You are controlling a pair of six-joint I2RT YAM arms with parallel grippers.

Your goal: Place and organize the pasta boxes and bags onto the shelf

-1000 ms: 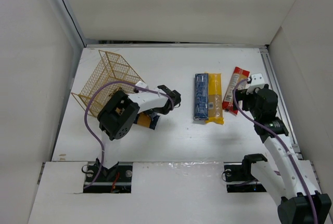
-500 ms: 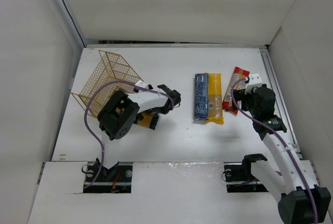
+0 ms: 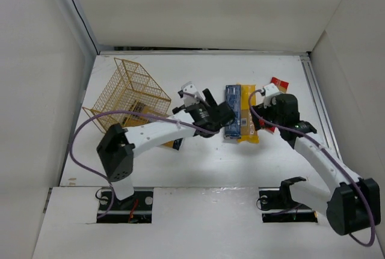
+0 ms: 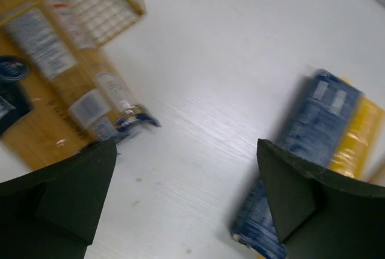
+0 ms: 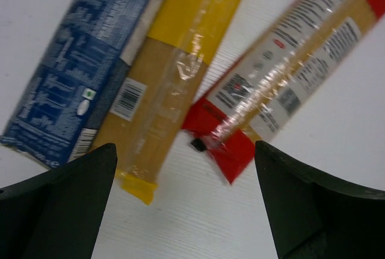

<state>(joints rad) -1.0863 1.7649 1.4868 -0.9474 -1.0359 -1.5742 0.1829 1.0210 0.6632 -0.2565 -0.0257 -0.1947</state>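
Observation:
The golden wire-mesh shelf lies tilted at the back left, its corner in the left wrist view. A yellow pack with dark labels lies beside it, mostly under my left arm from above. My left gripper hangs open and empty over bare table, just left of the dark blue box. The plain yellow bag lies against the box. My right gripper is open above the near end of the red-and-clear bag.
White walls close in the table at the back and both sides. A metal rail runs along the right edge. The left arm's purple cable loops over the near-left part of the table.
The left gripper opened, let go of the yellow pack by the shelf, and swung right to the blue box. The right gripper moved left over the bags' near ends.

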